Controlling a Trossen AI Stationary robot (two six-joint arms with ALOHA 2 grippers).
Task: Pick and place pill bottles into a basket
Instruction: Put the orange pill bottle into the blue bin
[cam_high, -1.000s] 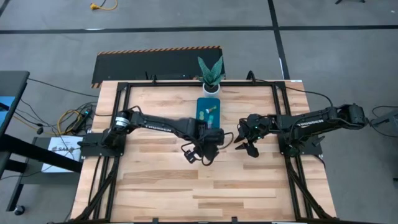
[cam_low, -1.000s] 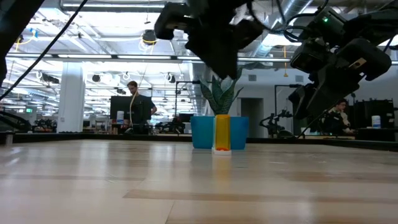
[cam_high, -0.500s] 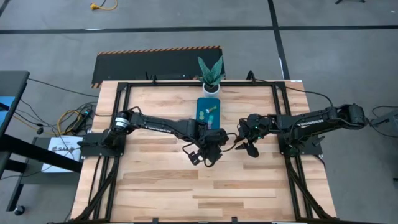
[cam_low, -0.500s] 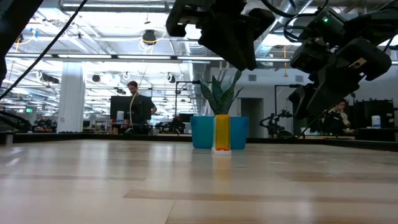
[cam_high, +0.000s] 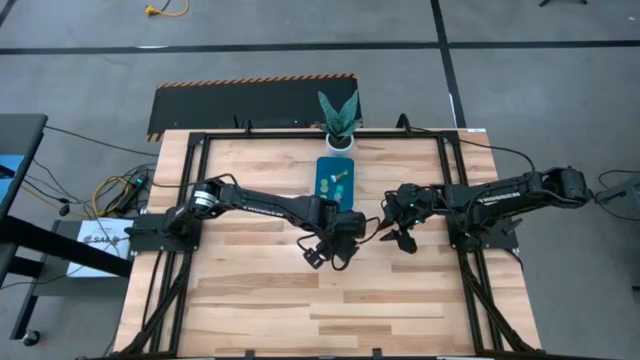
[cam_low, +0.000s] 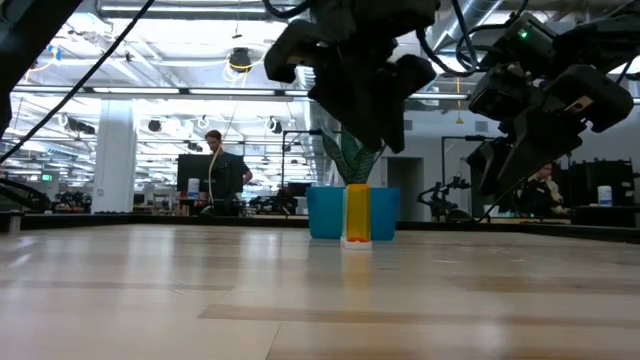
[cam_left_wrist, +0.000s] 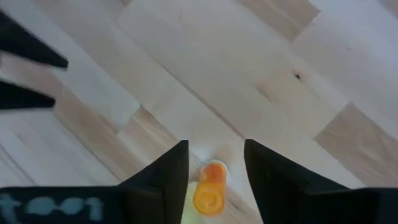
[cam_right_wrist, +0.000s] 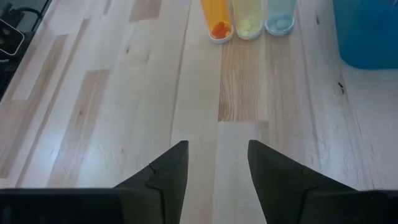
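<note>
An orange pill bottle (cam_left_wrist: 210, 190) stands upright on the table just in front of the teal basket (cam_high: 337, 180), shown also in the low view as the orange bottle (cam_low: 357, 212). My left gripper (cam_left_wrist: 216, 144) hangs open right above it, pointing steeply down, one finger on either side and clear of it. In the right wrist view the orange bottle (cam_right_wrist: 216, 18) stands in a row with a pale yellow-green bottle (cam_right_wrist: 247, 17) and a pale blue bottle (cam_right_wrist: 280, 15), beside the basket (cam_right_wrist: 370, 31). My right gripper (cam_high: 402, 240) waits open at the right.
A white pot with a green plant (cam_high: 340, 120) stands at the table's far edge behind the basket. Small bottles lie inside the basket. The right arm's dark fingers (cam_left_wrist: 25, 74) show close beside the left gripper. Bare wood stretches toward the near edge.
My left gripper has come down toward the orange bottle and shifted a little toward the table's right edge, rolling slightly. The bottles and the right arm have kept still.
</note>
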